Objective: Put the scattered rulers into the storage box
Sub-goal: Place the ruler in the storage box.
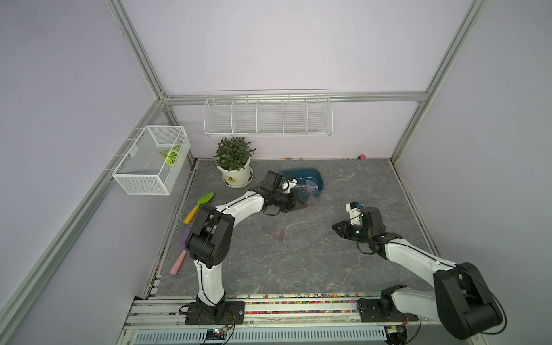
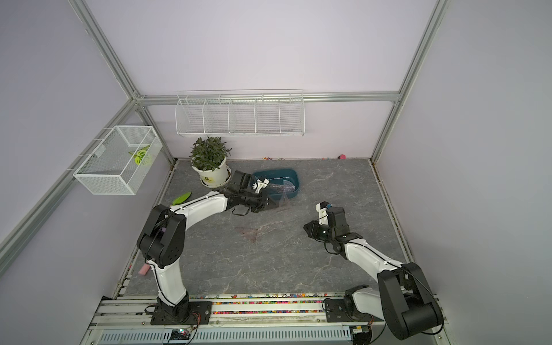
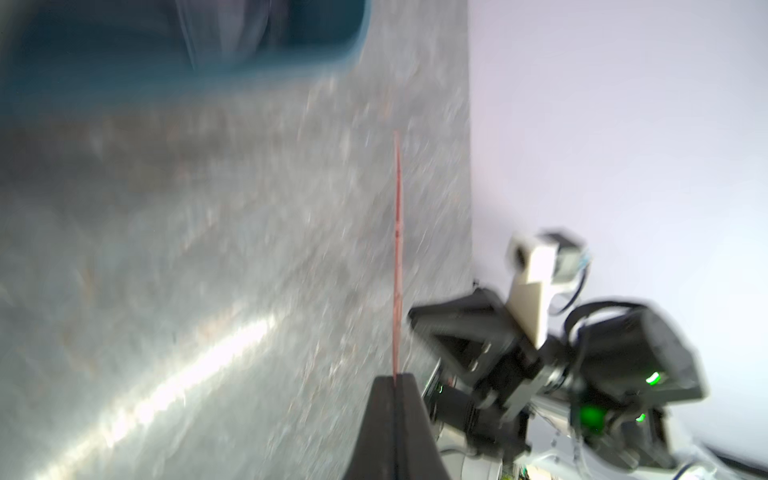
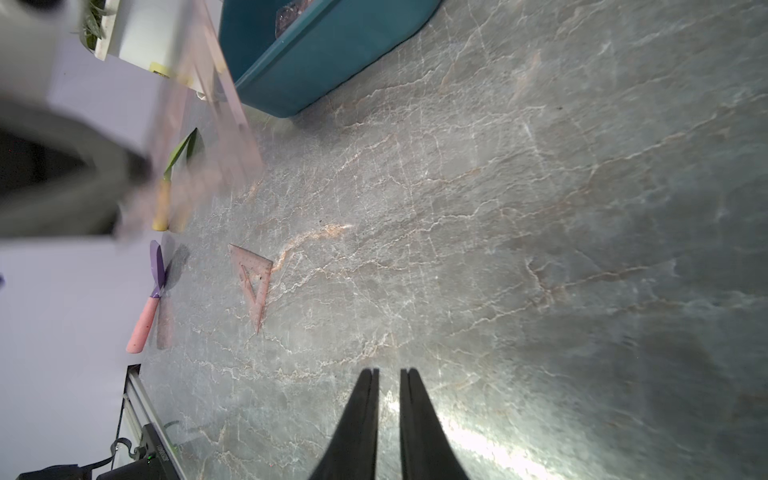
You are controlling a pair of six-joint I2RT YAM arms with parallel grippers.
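**Left arm at the box with a triangle, and one triangle loose on the table.**

Your left gripper (image 3: 395, 379) is clamped on a triangle ruler (image 3: 397, 232) held on edge. Its free end reaches the near wall of the storage box (image 1: 310, 173), so the box lies just ahead, over the rim. Other rulers lie inside. Your right gripper (image 4: 389, 376), jaws slightly apart and empty, faces the flat triangle (image 1: 275, 233) between the arms.
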